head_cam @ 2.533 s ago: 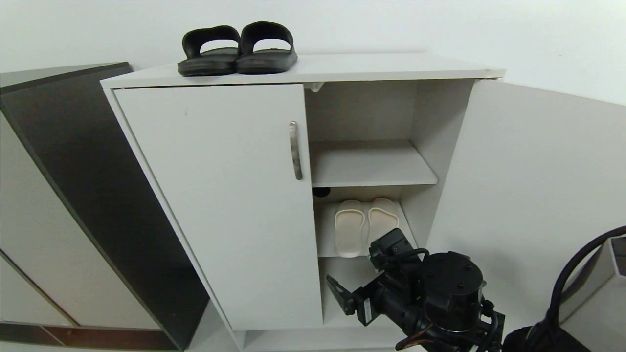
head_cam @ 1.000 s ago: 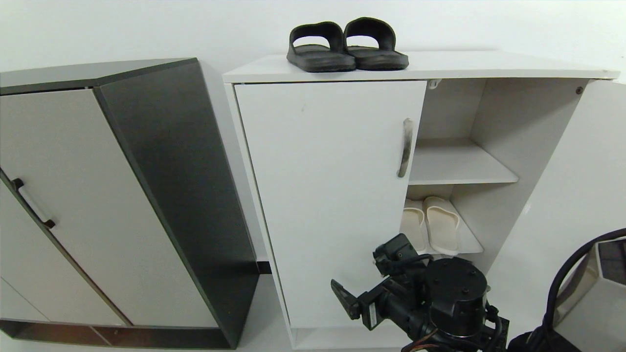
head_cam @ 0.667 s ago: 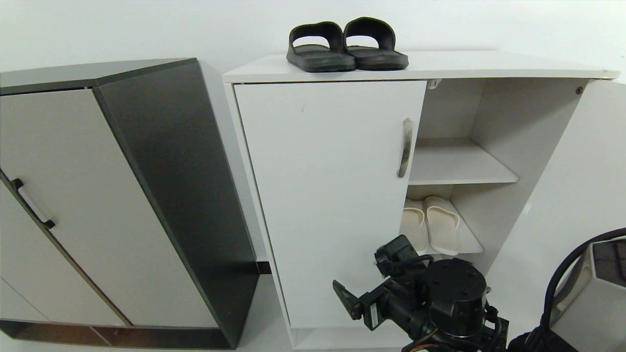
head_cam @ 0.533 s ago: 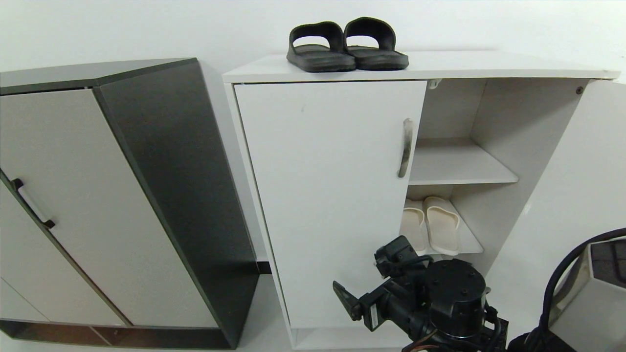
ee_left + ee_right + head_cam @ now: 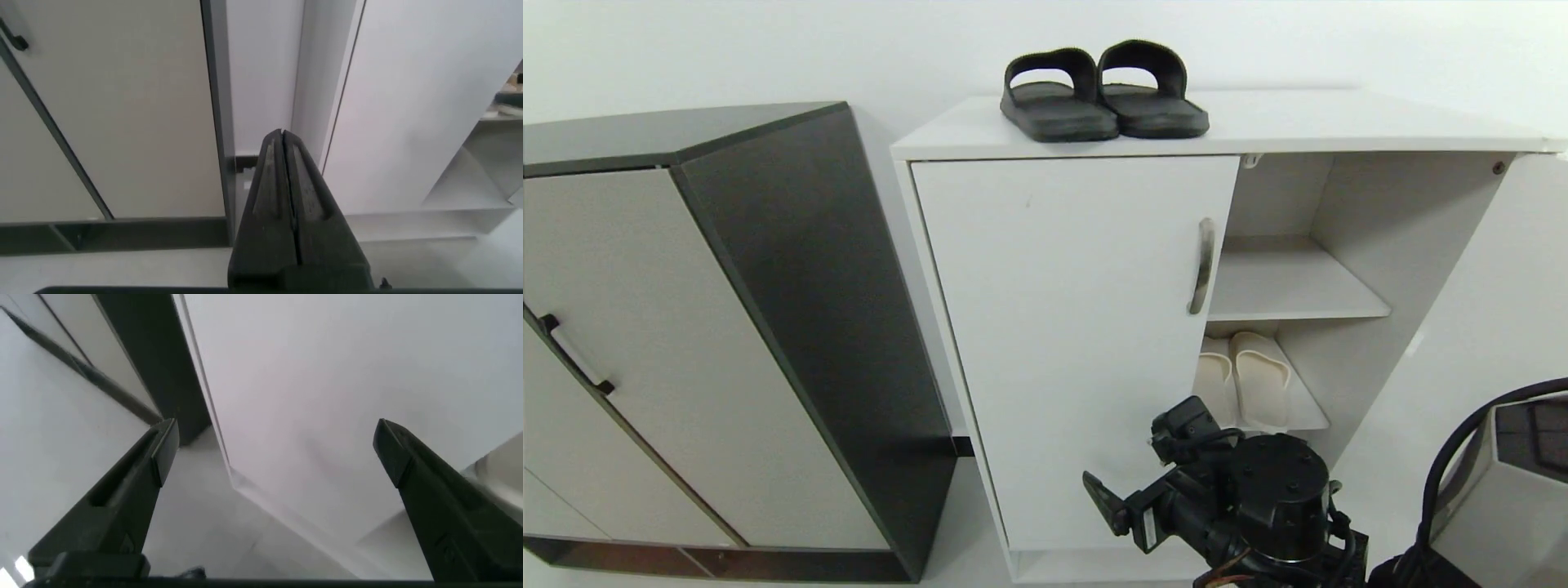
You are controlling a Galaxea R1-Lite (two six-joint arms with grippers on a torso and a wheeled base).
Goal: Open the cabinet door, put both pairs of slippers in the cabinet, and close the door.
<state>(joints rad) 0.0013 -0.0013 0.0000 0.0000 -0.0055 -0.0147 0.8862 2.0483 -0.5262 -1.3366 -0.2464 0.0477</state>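
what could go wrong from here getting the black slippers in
1. The right hand hangs low, open, facing the closed left door; rising toward the black slippers it might clip the handle or cabinet top.
2. The pair sits side by side; one grasp may drop a slipper.

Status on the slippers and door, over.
Left jaws shut, right jaws open, both empty. White slippers on shelf inside; black slippers on cabinet top. Right door open, left door shut.
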